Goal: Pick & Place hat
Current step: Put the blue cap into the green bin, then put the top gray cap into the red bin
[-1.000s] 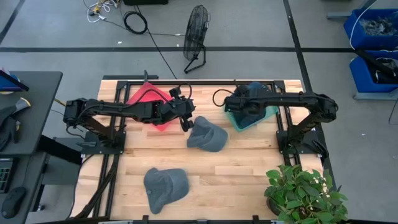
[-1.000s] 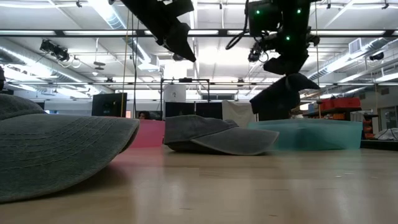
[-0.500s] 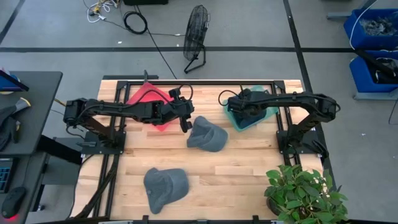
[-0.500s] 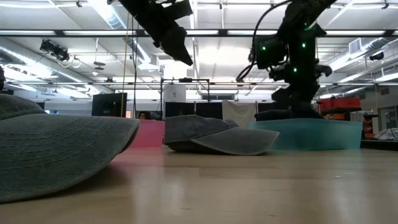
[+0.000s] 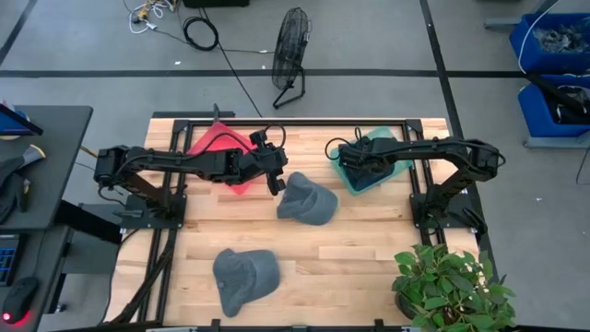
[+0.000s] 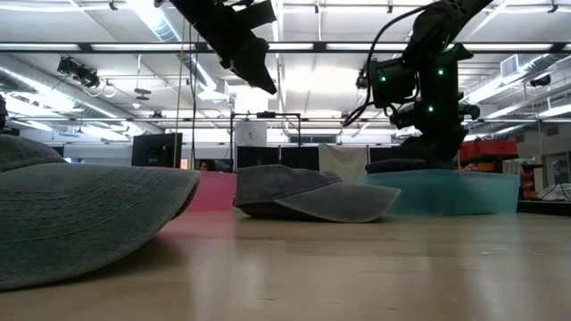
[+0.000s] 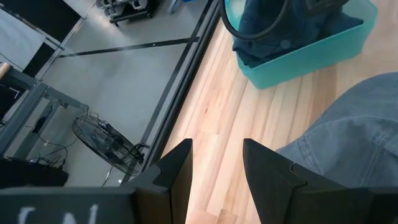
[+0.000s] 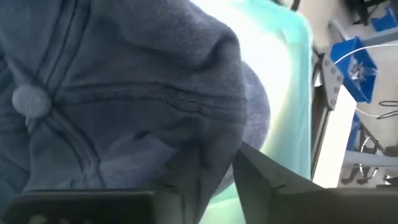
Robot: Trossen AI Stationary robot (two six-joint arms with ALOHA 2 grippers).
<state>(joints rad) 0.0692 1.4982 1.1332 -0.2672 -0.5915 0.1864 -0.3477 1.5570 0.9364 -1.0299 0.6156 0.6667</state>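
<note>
A dark blue hat (image 8: 118, 93) lies in the teal bin (image 5: 385, 177) at the table's far right, its crown showing above the rim (image 6: 401, 165). My right gripper (image 8: 217, 150) stands open just over it, fingers pointing down into the bin. A grey hat (image 5: 307, 198) rests brim-down at mid-table. A second grey hat (image 5: 244, 274) lies near the front edge. My left gripper (image 5: 275, 183) hangs open above the table beside the middle hat's left side (image 7: 348, 137), wood showing between its fingers (image 7: 217, 143). My right gripper's fingers (image 8: 267, 177) stand apart over the dark blue hat's edge (image 8: 217, 134), coming from above. They touch the cloth. The hat rests in the teal bin.
A pink bin (image 5: 221, 148) stands at the far left of the table, under the left arm. A potted plant (image 5: 452, 286) overhangs the near right corner. Black frame rails (image 5: 166, 212) run along both sides. Bare wood lies between the two grey hats.
My right gripper has come down into the teal bin with the dark blue hat. The hat hung below it above the bin a second ago and now lies in the bin.
</note>
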